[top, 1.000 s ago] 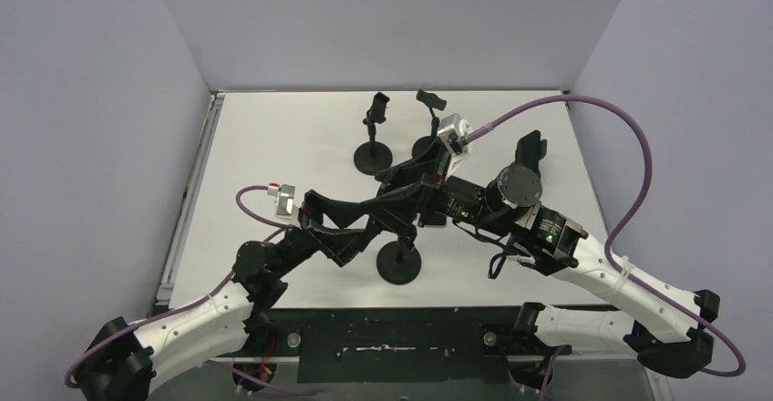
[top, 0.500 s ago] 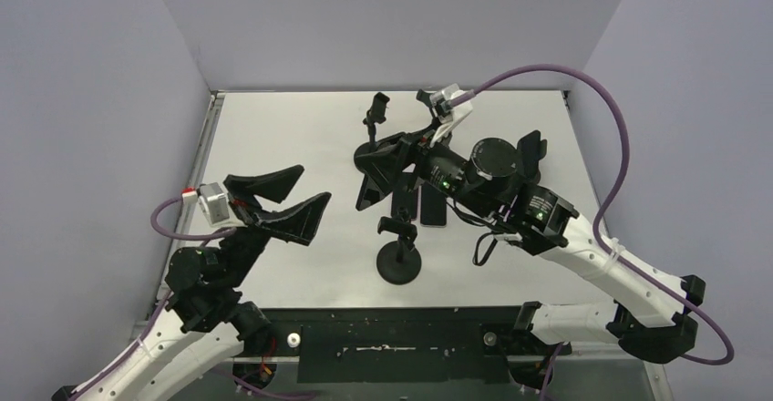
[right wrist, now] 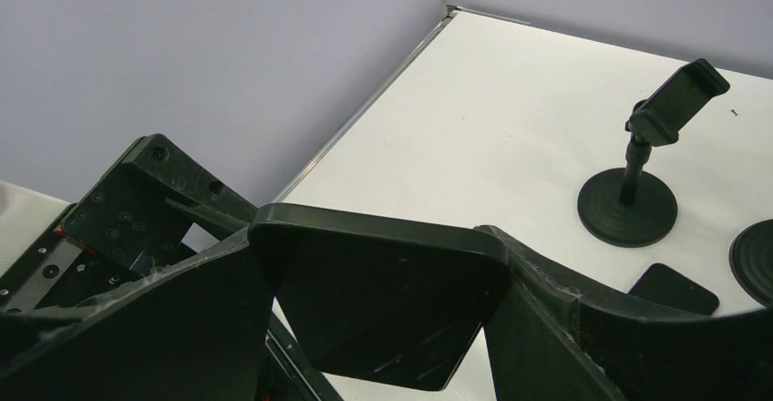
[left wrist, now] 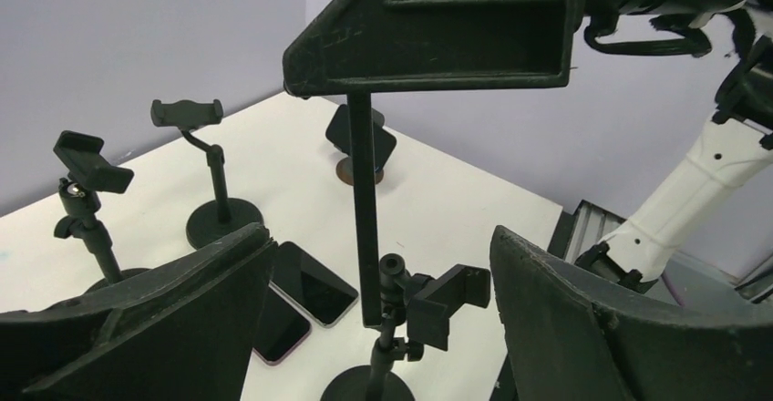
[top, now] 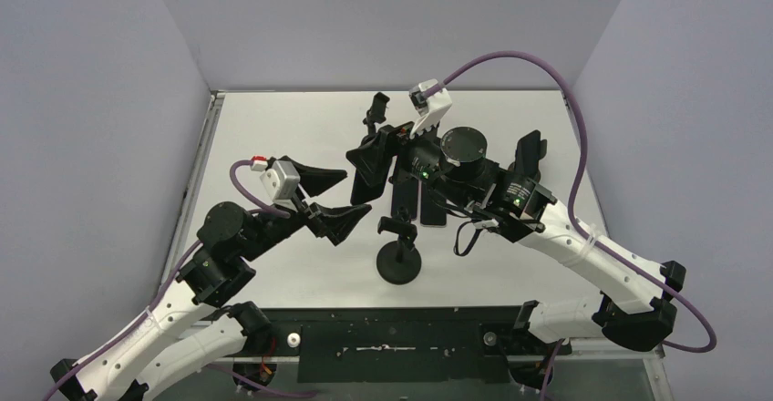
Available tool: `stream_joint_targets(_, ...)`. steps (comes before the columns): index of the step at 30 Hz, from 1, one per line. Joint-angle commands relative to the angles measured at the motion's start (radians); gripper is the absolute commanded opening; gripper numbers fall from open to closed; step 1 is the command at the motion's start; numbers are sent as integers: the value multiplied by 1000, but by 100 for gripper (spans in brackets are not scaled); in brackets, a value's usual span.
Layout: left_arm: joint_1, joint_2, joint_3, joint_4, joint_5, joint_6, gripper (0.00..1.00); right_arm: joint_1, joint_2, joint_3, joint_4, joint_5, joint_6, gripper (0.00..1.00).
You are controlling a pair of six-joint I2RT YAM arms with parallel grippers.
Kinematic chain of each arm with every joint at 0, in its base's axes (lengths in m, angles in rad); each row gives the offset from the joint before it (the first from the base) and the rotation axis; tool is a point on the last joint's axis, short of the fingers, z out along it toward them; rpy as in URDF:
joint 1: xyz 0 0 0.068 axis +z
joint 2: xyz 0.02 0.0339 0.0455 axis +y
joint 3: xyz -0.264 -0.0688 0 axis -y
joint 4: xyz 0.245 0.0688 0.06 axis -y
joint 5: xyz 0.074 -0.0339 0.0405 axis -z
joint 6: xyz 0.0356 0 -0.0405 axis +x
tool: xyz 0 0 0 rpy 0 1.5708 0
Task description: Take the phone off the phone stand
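My right gripper (top: 367, 159) is shut on a black phone (top: 365, 180) and holds it upright in the air, behind and left of the near phone stand (top: 398, 257). In the right wrist view the phone (right wrist: 383, 301) sits clamped between both fingers (right wrist: 565, 328). The stand's clamp (top: 397, 227) is empty; it also shows in the left wrist view (left wrist: 444, 299). My left gripper (top: 355, 192) is open and empty, left of the stand. In the left wrist view the held phone (left wrist: 365, 219) hangs edge-on between my spread left fingers (left wrist: 191, 301).
Two dark phones (top: 425, 202) lie flat on the table behind the near stand. Two empty stands (left wrist: 214, 182) (left wrist: 87, 191) stand at the back, one also in the top view (top: 376, 114). Another stand at the right (top: 527, 153) carries a dark phone.
The phone has come off the near stand in my right gripper and moved back and left. My left gripper let go, swung away left, then came back towards the stand, open.
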State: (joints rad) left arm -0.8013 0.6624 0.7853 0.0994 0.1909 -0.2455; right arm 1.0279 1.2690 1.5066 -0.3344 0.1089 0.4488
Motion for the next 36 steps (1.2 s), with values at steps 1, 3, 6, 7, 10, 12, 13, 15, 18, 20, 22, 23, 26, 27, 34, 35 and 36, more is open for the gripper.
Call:
stream_joint_targets(1,3,12,38,-9,-23,50,82,-4,-10,58,60,12,15,0)
stream_joint_targets(3,2,26,38,-3,-54,61,73,-5,-8,57,63,8,11,0)
stream_joint_targets(6,2,41,32,24,-43,57,66,-5,-8,50,67,12,8,0)
stream_joint_targets(7,3,46,29,38,-33,54,64,-5,-6,49,68,11,8,0)
stream_joint_targets(10,3,63,27,56,-20,50,53,-5,-4,50,70,8,9,0)
stream_joint_targets(12,3,75,25,69,-20,43,46,-5,-1,50,72,2,8,0)
stream_joint_targets(13,3,81,24,77,-18,38,43,-5,-1,50,71,0,8,0)
stream_joint_targets(15,3,90,20,96,-16,31,38,-4,2,48,72,-1,10,0)
stream_joint_targets(18,2,105,16,115,-21,23,33,-5,0,42,73,-7,13,0)
stream_joint_targets(20,3,112,9,131,-31,15,31,-5,-3,33,75,-11,13,0)
stream_joint_targets(22,2,115,-8,161,-49,4,27,-5,-10,11,87,-15,11,0)
stream_joint_targets(23,2,114,-18,174,-56,-3,22,-5,-14,2,92,-16,11,0)
stream_joint_targets(26,3,117,-40,202,-64,-25,0,-5,-24,-13,95,-20,9,3)
stream_joint_targets(27,3,119,-44,206,-65,-28,0,-5,-26,-16,95,-24,6,6)
stream_joint_targets(34,3,103,-103,230,-154,-90,0,-5,-46,-30,86,-1,-8,92)
stream_joint_targets(35,4,99,-108,218,-177,-94,0,-5,-52,-31,76,19,-13,99)
stream_joint_targets(36,5,96,-111,200,-209,-98,0,-4,-59,-32,68,35,-19,100)
